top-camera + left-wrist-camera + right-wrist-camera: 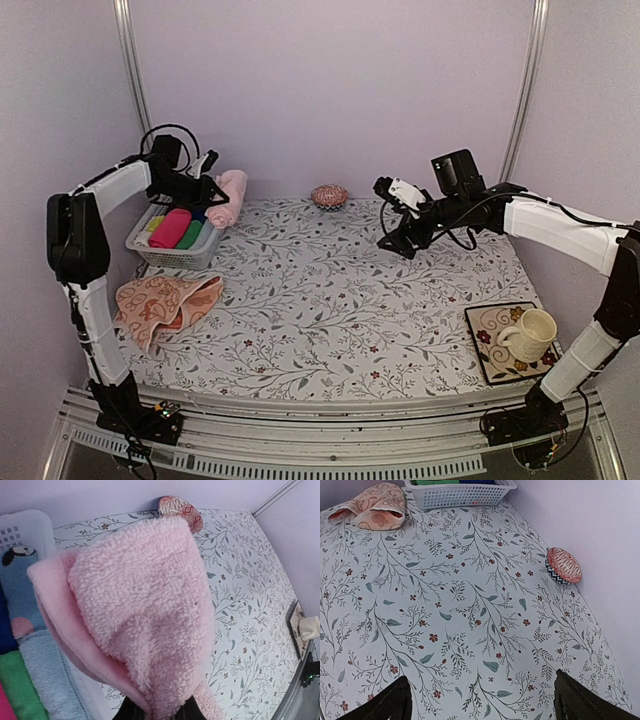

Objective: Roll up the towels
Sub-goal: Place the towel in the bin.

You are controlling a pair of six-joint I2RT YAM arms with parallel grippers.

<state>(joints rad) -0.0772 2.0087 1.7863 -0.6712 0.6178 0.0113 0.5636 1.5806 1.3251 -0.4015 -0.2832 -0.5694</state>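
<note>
From above, the left gripper (pixel 212 188) is up in the air by the back wall. It is pinched shut on the pink towel (pixel 230 197). The towel looks bunched into a fat roll and hangs just over the corner of the white basket (pixel 150 243). There are bright little cloths (pixel 172 228) in the basket. The peach towel (pixel 165 300) lies in a messy heap on the table (pixel 330 320), in front of the basket. The right gripper (pixel 397 238) hovers over the back of the table, well apart from both towels, with its jaws wide open and nothing in them. A mug (pixel 528 334) sits near the right front corner.

The left wrist view is mostly filled by the pink towel. Two dark fingers (pixel 131 713) squeeze its bottom end. The basket is on the left, and a small bowl (pixel 180 511) peeks out behind the towel.

In the right wrist view, the two fingers (pixel 385 702) stand far apart over bare table. The peach towel is far off, by the basket.

I think the pink towel is the step in hand: it looks rolled and ready to go in the basket. The next move needs the left arm to lower it in gently and then let go, so the roll does not fall open. The peach towel is not rolled yet. It must be spread flat first.
</note>
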